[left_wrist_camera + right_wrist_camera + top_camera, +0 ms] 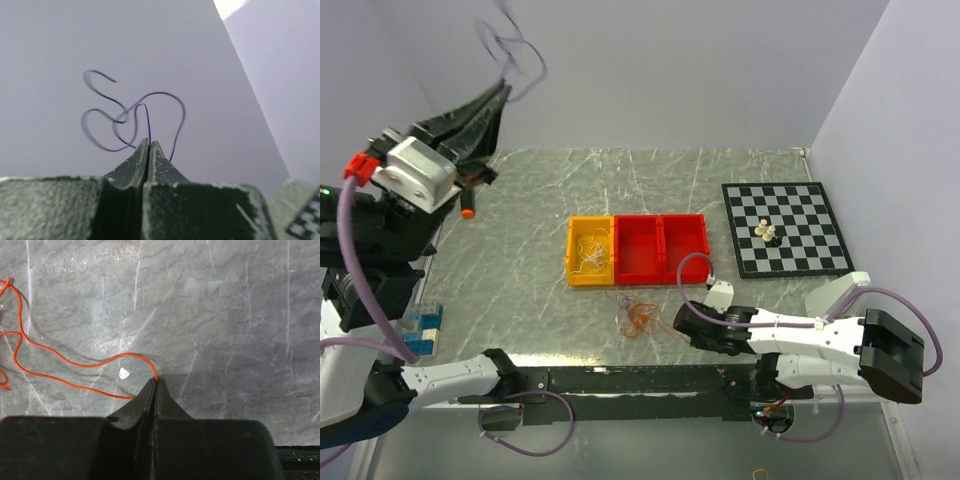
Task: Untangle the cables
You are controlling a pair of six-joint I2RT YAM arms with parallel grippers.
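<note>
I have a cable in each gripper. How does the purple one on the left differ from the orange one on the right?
The purple cable is held up in the air by the left gripper. The orange cable lies on the table, nipped by the right gripper. The purple one curls in crossing loops, while the orange one trails away in loose waves. Both are thin wires, each pinched in a shut gripper.

Several cables [638, 318], a few chess pieces [767, 232], one chessboard [800, 215]

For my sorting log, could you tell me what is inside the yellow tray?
Loose white cables lie in the yellow tray; anything beneath them is hidden.
</note>
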